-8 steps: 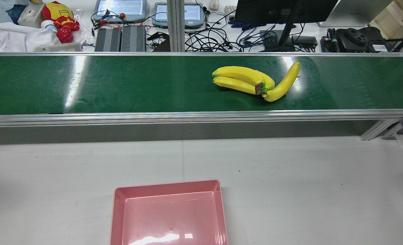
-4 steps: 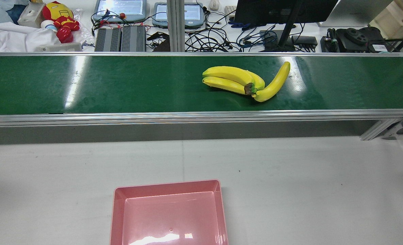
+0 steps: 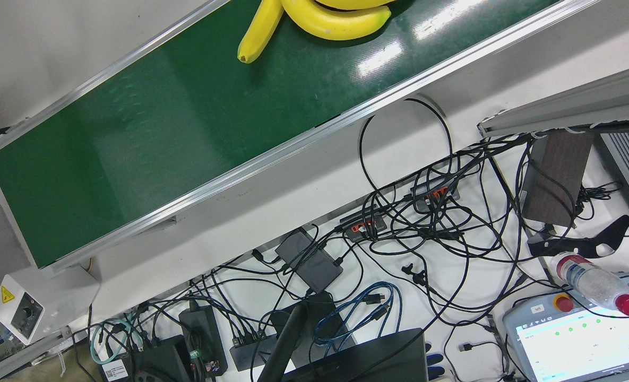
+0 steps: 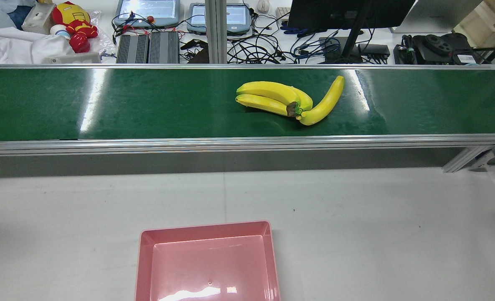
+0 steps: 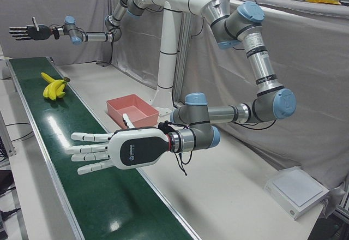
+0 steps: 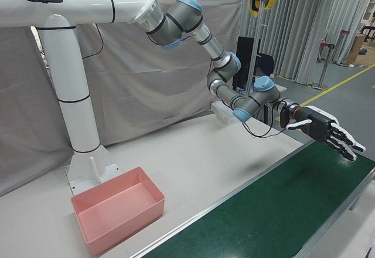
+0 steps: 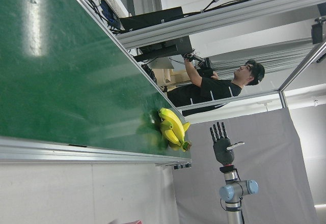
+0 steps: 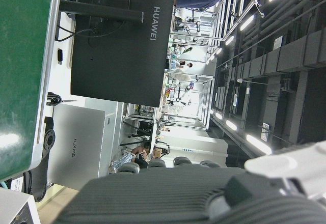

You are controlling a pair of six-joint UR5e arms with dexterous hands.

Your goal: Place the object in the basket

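Observation:
A bunch of yellow bananas (image 4: pixel 289 102) lies on the green conveyor belt (image 4: pixel 147 104), a little right of centre in the rear view; the bananas (image 3: pixel 319 21) also show at the top of the front view. The pink basket (image 4: pixel 205 228) sits empty on the grey table, nearer than the belt. My left hand (image 5: pixel 117 148) hovers over the belt far from the bananas (image 5: pixel 53 87), open with fingers spread. My right hand (image 6: pixel 322 130) hangs over the belt's other end, also open. From the left hand view the bananas (image 7: pixel 172 130) lie short of the right hand (image 7: pixel 221 145).
Aluminium rails (image 4: pixel 230 144) edge the belt. Beyond it lie tangled cables (image 3: pixel 425 223), a monitor stand (image 4: pixel 351 37) and teach pendants (image 4: pixel 147 12). A person (image 7: pixel 214 84) stands past the belt's end. The white pedestal (image 6: pixel 76 111) rises behind the basket (image 6: pixel 126 226).
The bananas have travelled left along the belt, keeping the same pose. The basket has not moved.

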